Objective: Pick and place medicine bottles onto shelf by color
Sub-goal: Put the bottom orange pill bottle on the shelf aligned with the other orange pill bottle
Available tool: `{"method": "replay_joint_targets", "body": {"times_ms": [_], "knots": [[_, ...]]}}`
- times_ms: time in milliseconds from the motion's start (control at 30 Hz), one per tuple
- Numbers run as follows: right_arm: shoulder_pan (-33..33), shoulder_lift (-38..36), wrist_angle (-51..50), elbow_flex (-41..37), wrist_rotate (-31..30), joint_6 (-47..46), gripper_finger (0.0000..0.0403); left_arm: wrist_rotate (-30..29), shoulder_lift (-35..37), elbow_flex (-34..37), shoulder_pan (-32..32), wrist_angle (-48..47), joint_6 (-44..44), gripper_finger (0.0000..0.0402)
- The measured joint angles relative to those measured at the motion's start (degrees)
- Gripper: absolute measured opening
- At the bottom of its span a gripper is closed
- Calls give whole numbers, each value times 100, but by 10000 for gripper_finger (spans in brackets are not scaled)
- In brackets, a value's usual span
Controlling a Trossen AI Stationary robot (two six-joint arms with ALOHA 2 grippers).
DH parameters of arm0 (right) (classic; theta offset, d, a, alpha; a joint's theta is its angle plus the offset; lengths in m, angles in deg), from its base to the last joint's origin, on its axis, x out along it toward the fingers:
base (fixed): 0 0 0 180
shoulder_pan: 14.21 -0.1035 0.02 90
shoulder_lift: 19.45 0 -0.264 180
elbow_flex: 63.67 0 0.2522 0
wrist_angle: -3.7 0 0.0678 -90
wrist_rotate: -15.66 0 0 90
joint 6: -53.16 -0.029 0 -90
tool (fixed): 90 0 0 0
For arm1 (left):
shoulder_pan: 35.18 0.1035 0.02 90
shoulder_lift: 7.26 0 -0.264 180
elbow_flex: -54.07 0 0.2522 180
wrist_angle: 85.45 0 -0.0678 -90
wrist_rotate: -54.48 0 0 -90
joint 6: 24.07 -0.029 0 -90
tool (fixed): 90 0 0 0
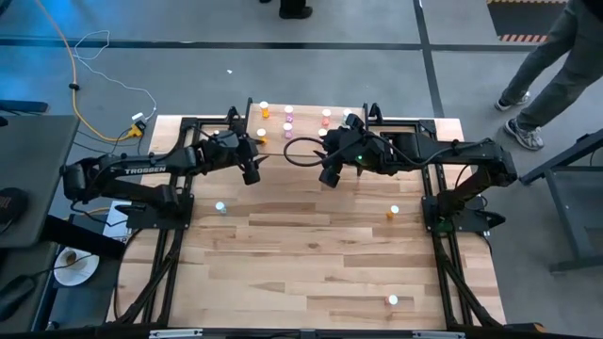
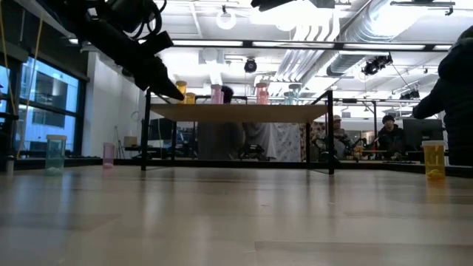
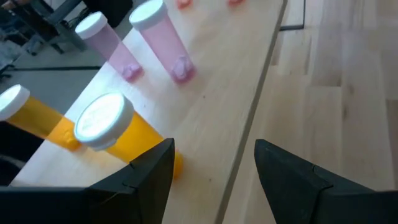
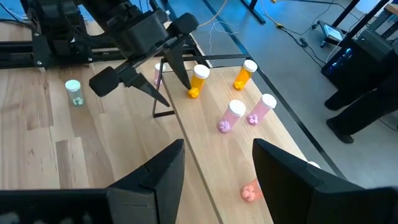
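The light-wood shelf (image 1: 306,141) stands at the table's far middle. On it stand two orange bottles (image 1: 264,109), two pink ones (image 1: 288,114) and red ones (image 1: 326,117). My left gripper (image 3: 214,146) is open over the shelf's near left edge, one finger close beside an upright orange bottle (image 3: 118,134). It also shows in the right wrist view (image 4: 177,96). My right gripper (image 4: 217,180) is open and empty above the shelf's near edge (image 4: 193,168). Loose on the table stand a teal bottle (image 1: 220,207), an orange bottle (image 1: 394,213) and a pink bottle (image 1: 393,301). My left gripper stands open with one finger (image 3: 155,165) right next to the base of the orange bottle (image 3: 171,163), which stands upright on the shelf. I cannot tell whether that finger touches it.
The shelf's thin black legs (image 2: 145,133) stand on the table. A black cable loop (image 1: 300,151) hangs between the two grippers. Bare tabletop (image 1: 311,254) lies toward the near edge. A person (image 1: 556,66) stands on the floor beyond the far right corner.
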Motion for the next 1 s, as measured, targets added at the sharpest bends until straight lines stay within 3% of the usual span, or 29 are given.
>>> {"method": "replay_joint_targets", "body": {"times_ms": [333,1000], "knots": [[0,-2,0,0,0,18,181,232,0,0,173,81,100,213],[0,-2,-2,0,0,38,181,79,2,2,170,142,109,213]]}}
